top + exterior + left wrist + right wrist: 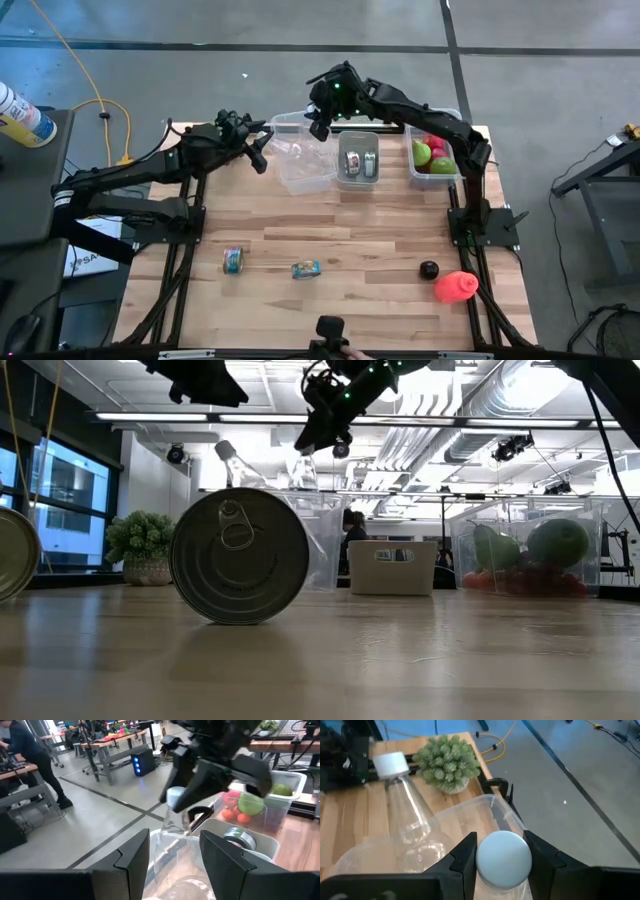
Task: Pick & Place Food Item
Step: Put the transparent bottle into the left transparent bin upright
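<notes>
A clear plastic bottle with a white cap (502,857) is upright in my right gripper (320,118), above the clear bin (303,160) at the table's far edge. Its body (172,822) reaches down into that bin. A second clear bottle (405,805) leans inside the same bin, its cap upward. My left gripper (262,150) hangs open just left of the bin, fingers (132,862) spread, touching nothing. Two cans (232,261) (306,269) lie on their sides near the table's near edge. My right gripper pinches the bottle at its white cap (175,797), one finger (465,855) on each side, coming from above and pointing down. The bottle hangs upright below the fingers, its lower end inside the clear bin. Whether it still rests on the bin's floor I cannot tell.
A grey bin (358,160) with cans stands right of the clear bin, then a clear bin (437,155) with green and red fruit. A dark round fruit (429,269) and a red item (456,286) lie near right. A small potted plant (447,765) stands left of the bottles' bin.
</notes>
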{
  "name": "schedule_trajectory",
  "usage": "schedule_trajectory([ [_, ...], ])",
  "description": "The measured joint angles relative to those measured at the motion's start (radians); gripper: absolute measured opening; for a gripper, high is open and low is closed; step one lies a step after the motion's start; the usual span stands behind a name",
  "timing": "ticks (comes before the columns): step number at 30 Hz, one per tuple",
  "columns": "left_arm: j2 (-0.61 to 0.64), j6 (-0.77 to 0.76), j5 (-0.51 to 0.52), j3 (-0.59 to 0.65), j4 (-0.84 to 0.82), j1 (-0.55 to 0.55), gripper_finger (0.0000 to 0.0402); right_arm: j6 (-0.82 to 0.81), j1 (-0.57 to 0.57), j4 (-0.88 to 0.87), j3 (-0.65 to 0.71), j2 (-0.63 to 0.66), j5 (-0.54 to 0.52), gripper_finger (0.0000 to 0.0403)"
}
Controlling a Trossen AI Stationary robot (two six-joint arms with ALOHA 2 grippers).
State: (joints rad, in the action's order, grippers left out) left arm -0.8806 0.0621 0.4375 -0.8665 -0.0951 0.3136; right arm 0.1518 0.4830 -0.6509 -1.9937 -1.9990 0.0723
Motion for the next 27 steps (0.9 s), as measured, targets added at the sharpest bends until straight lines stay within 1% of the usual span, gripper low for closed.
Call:
schedule_trajectory([
  [9,0.0,0.001,-0.015,0.0,-0.002,0.001,0.0165,-0.027,0.015,-0.001,0.001,-0.008,0.002,0.0109],
  [10,0.0,0.002,-0.015,0.0,-0.002,0.001,0.0165,-0.029,0.017,-0.001,0.002,-0.009,0.004,0.0114],
  [12,0.0,0.012,-0.015,-0.001,-0.005,0.001,0.0165,-0.029,0.018,-0.001,0.002,-0.01,0.015,0.014],
  [15,0.0,0.011,-0.015,-0.001,-0.017,0.001,0.0165,-0.033,0.014,-0.022,0.01,-0.017,0.01,0.0191],
  [18,0.0,0.002,-0.016,-0.001,-0.02,0.001,0.0165,-0.033,0.007,-0.01,0.011,-0.023,-0.026,0.0235],
  [19,0.0,0.0,-0.016,-0.001,-0.02,0.001,0.0165,-0.031,0.005,-0.022,0.013,-0.023,-0.061,0.0246],
  [24,0.0,0.0,-0.016,-0.001,-0.02,0.001,0.0165,-0.012,-0.002,0.021,0.011,-0.02,-0.167,0.029],
  [27,0.0,-0.003,-0.015,-0.001,-0.02,-0.001,0.0165,-0.011,-0.006,0.048,0.01,-0.019,-0.175,0.0305],
])
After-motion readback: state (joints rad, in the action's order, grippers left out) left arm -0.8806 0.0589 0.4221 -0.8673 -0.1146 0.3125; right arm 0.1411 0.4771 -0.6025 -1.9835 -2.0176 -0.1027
